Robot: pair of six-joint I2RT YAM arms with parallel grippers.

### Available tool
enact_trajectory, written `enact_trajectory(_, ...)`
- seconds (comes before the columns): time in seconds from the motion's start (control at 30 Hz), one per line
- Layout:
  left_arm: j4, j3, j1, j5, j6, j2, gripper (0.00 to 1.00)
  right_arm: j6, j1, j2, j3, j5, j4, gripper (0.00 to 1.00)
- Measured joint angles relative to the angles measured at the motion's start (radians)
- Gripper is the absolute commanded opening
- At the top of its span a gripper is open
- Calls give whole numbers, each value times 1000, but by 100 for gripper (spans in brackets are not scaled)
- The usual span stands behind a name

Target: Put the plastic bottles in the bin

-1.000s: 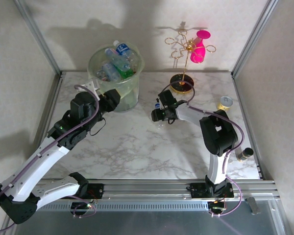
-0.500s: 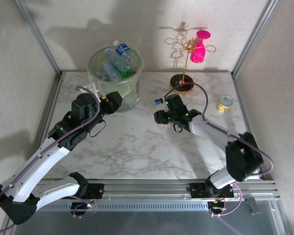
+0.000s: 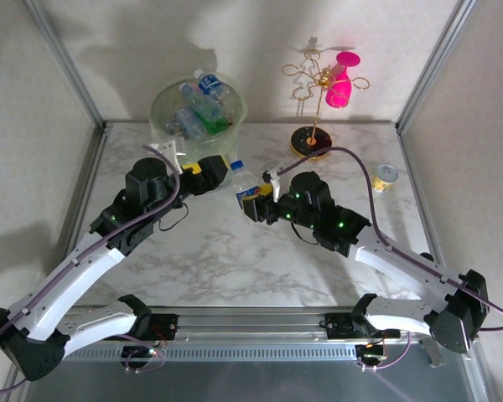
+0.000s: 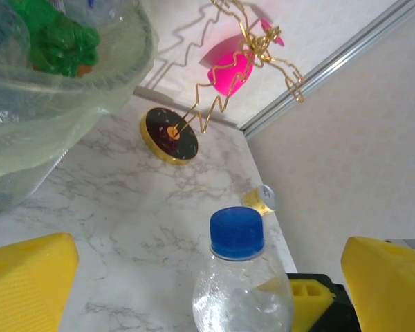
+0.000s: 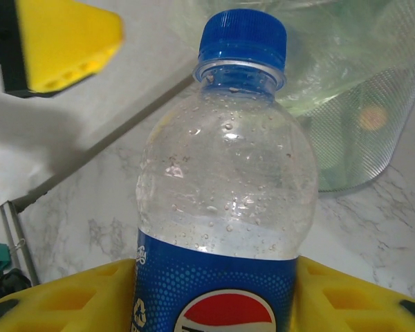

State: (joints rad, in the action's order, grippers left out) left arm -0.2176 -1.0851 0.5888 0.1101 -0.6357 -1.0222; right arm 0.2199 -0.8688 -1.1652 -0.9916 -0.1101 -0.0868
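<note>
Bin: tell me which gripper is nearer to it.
Left. The left gripper is open, close beside the near side of the bin. The right gripper, shut on a blue-capped bottle, is farther off to the right.

One bin (image 3: 233,134) holds a heap of bottles (image 3: 208,84), too jumbled to count exactly; one blue-capped bottle (image 3: 246,184) is outside it. Also on the table: one gold wire stand (image 3: 310,142), one pink cup (image 3: 340,82), one yellow can (image 3: 386,176).
</note>
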Motion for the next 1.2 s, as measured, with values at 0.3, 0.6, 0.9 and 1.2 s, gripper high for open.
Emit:
enact_trajectory(0.3,128,73,5,161,-49,-29,94,2,-27,21,1,-23,27,52)
enact_trajectory(0.6,201,97,47,264,-71,-49,83,4,-27,53,1,-24,46,52)
enact_trajectory(0.9,218,78,91,314,-64,-100,68,12,-27,69,1,-14,46,53)
enact_trajectory(1.2,130,-23,98,289,-7,-127,60,27,-29,78,-1,30,61,84)
